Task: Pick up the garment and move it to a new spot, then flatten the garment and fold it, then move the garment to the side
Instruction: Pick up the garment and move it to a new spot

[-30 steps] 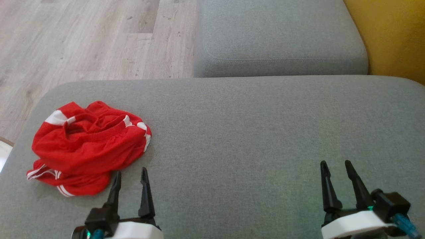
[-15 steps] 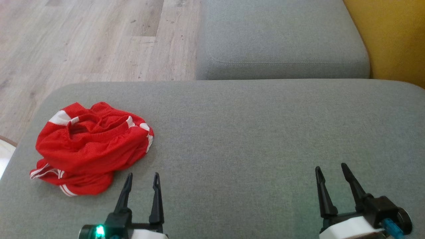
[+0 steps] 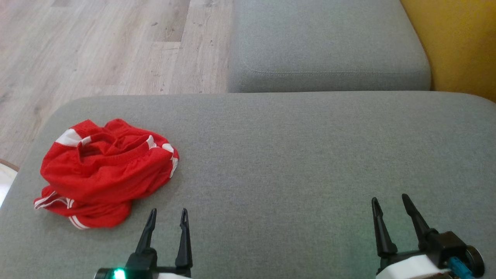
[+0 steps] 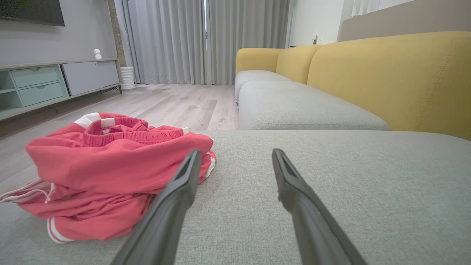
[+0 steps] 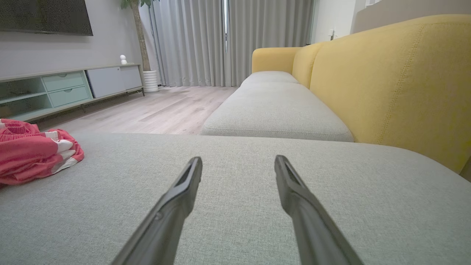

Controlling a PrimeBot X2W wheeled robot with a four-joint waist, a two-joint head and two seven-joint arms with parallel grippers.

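Note:
The garment (image 3: 104, 172) is a crumpled pair of red shorts with white stripes, lying at the left end of the grey sofa cushion (image 3: 294, 155). In the left wrist view the garment (image 4: 106, 173) bulks to the left, its elastic waistband on top. My left gripper (image 3: 168, 212) stands open just to the right of and nearer than the heap, with nothing between its fingers (image 4: 184, 184). Far to the right my right gripper (image 3: 389, 198) is open over bare cushion. The right wrist view catches the garment (image 5: 33, 151) at its left edge.
A second grey seat cushion (image 3: 329, 42) lies beyond, with a yellow backrest (image 3: 461, 42) at the right. Wooden floor (image 3: 97, 42) lies past the cushion's left and far edges. A low TV cabinet (image 4: 48, 84) stands across the room.
My left gripper has shifted right and drawn back toward me, away from the garment's near edge. The right gripper has drawn back slightly. The garment lies as before.

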